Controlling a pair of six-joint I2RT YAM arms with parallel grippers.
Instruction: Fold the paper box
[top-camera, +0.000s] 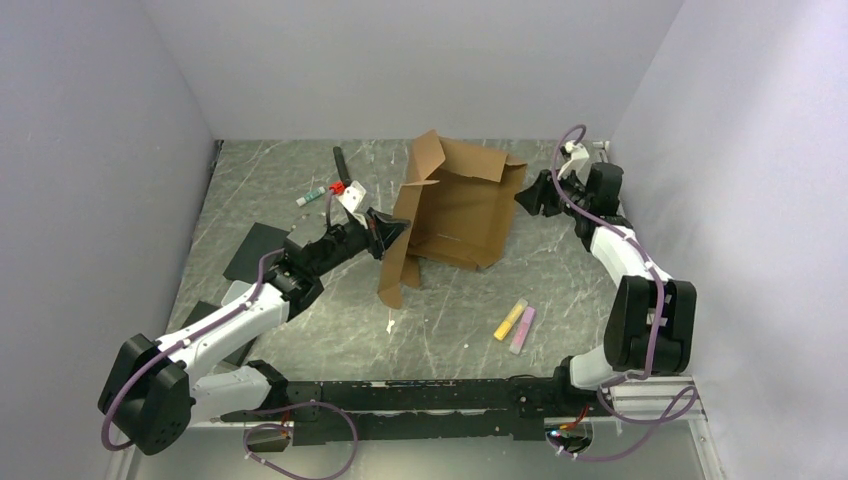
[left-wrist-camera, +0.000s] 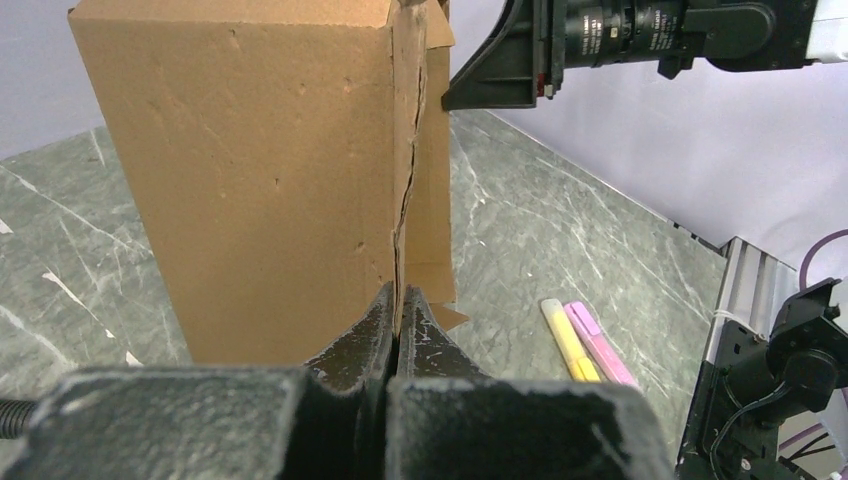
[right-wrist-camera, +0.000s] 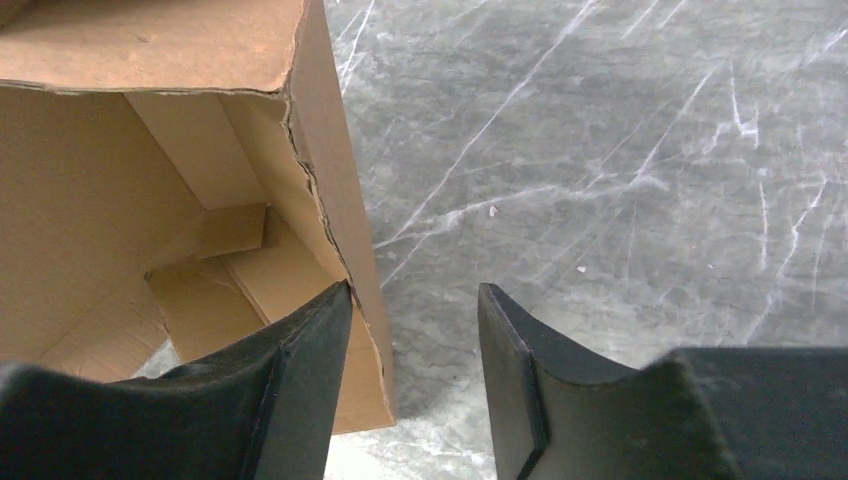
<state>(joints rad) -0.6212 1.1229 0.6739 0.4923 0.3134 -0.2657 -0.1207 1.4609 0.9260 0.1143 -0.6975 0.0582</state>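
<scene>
Paper box (top-camera: 455, 215), a single brown cardboard piece, half folded, stands on the table (top-camera: 330, 330) toward the far wall. Two arms reach it from opposite sides. Left gripper (left-wrist-camera: 398, 305) extends forward, fingers pinched on an upright flap. Right gripper (right-wrist-camera: 415, 300) sits at the box's right wall, fingers spread apart. One yellow highlighter (top-camera: 510, 320) and one pink highlighter (top-camera: 523, 330) lie side by side nearby.

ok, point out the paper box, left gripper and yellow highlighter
paper box (top-camera: 462, 208): top external view, inner base panel.
left gripper (left-wrist-camera: 399, 300): left wrist view, between fingertips clamped on the box.
yellow highlighter (top-camera: 511, 320): top external view, mid-barrel.
</scene>
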